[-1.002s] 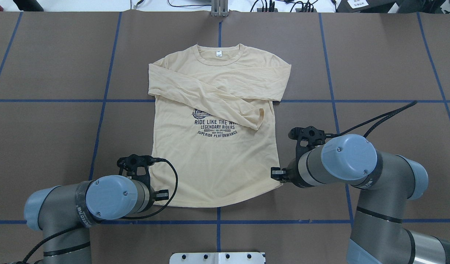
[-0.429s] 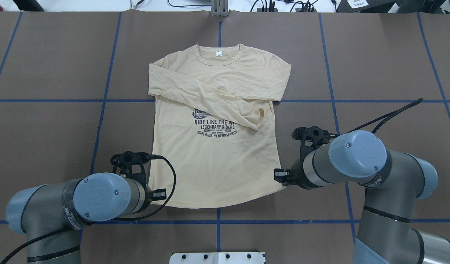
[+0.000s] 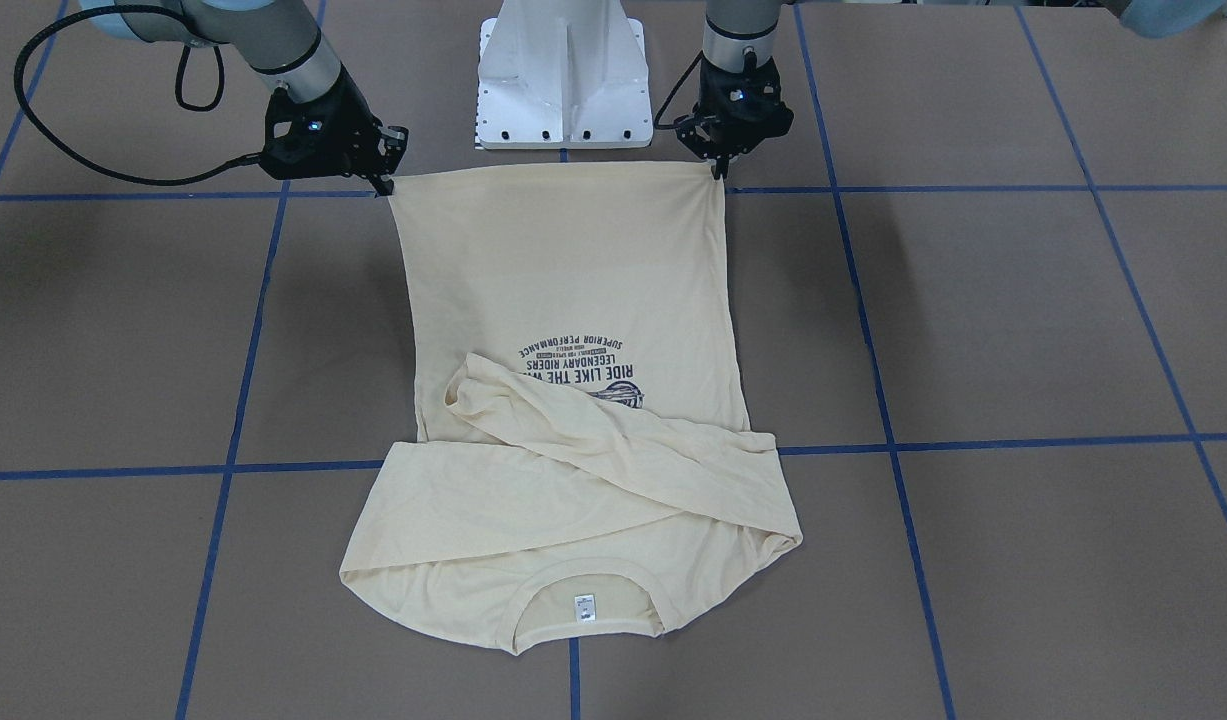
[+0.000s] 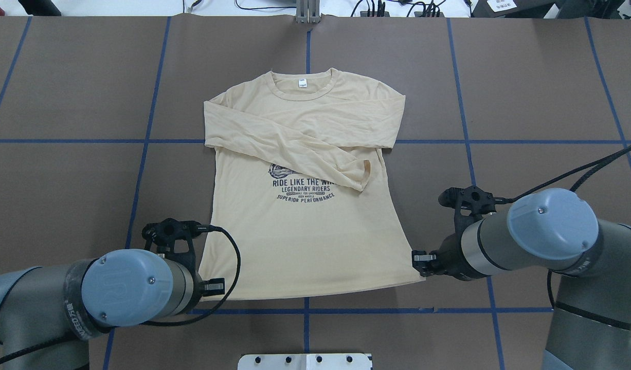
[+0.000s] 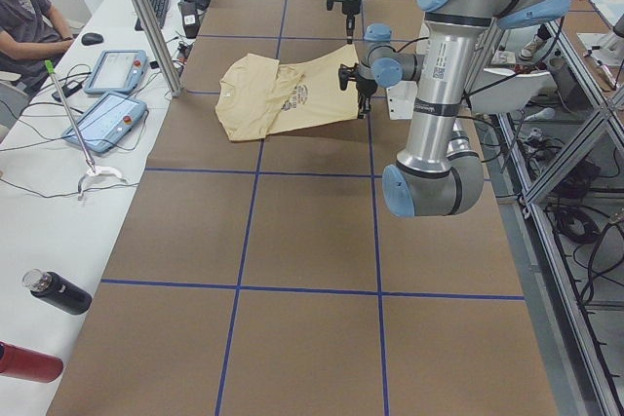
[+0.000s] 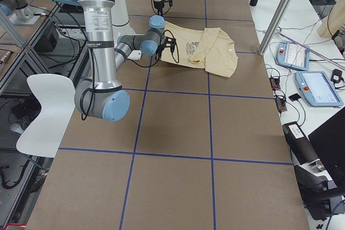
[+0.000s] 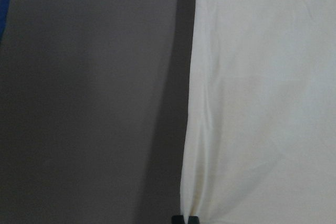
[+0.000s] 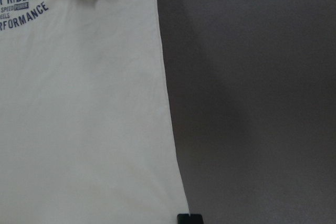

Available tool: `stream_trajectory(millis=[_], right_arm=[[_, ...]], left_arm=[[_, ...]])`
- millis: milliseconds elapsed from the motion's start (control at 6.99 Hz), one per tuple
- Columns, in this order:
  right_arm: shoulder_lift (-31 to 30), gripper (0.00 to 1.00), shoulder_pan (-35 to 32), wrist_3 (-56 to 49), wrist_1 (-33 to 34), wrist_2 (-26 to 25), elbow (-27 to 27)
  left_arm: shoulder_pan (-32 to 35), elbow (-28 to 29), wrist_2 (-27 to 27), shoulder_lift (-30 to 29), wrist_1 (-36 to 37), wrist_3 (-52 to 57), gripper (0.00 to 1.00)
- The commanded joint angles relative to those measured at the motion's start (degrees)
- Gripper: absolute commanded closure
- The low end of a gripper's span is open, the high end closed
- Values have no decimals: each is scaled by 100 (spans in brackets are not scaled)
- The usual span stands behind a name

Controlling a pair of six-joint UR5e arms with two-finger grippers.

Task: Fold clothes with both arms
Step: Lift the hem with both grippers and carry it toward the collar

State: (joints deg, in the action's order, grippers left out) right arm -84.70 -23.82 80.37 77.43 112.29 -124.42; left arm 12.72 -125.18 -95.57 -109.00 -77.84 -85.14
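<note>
The left claw is clamped on the left hem corner of the T-shirt. The right claw is clamped on the right corner. The hem runs straight between them, lifted a little off the surface. The far part, with the collar and crossed sleeves, lies flat near the middle of the surface. To fold cleanly, both claws should probably carry the hem toward the far collar at matched height and pace. Held taut, the edge would land square without dragging the sleeves.
</note>
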Motion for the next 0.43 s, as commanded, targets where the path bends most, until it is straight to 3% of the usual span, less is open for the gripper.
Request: stream_trajectory(millis=[0,143,286], right_arm=[[-335,100,9,14,8,999,-354],[-406,100,-8,14,9,1414,-424],[-389,100,-52,14,0,1436,-443]], left_arm=[[-627,-130,-287,-287,419,15,100],[-848,-147,-287,-323,419,6,100],[-833,-156,-295,-358,428,15,100]])
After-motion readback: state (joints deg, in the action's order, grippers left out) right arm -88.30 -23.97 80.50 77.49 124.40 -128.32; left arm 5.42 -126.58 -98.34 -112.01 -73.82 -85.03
